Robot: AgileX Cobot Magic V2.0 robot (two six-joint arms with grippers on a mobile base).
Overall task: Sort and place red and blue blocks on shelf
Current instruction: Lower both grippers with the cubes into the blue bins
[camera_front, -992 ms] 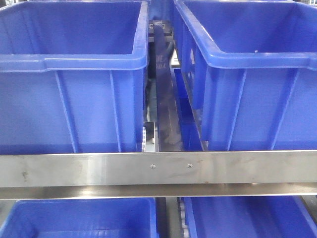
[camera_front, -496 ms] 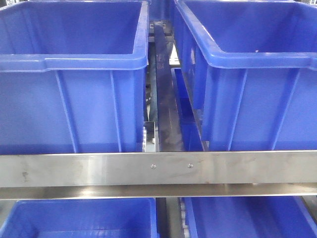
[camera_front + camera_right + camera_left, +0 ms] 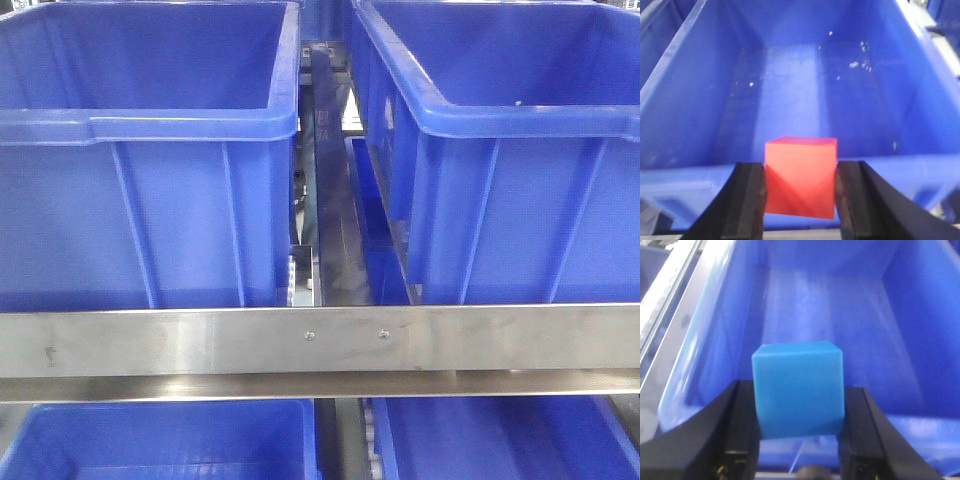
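We hold the small matte blue cube (image 3: 798,390) clamped in our left gripper (image 3: 798,432) and the red cube (image 3: 800,184) in our right gripper (image 3: 799,200), each above a large blue plastic bin (image 3: 685,100); we should advance past the rims before releasing

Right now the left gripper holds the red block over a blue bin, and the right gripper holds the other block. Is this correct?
Not quite. The left gripper holds the blue block, as the left wrist view shows; the right gripper holds the red block. Each is over a blue bin.
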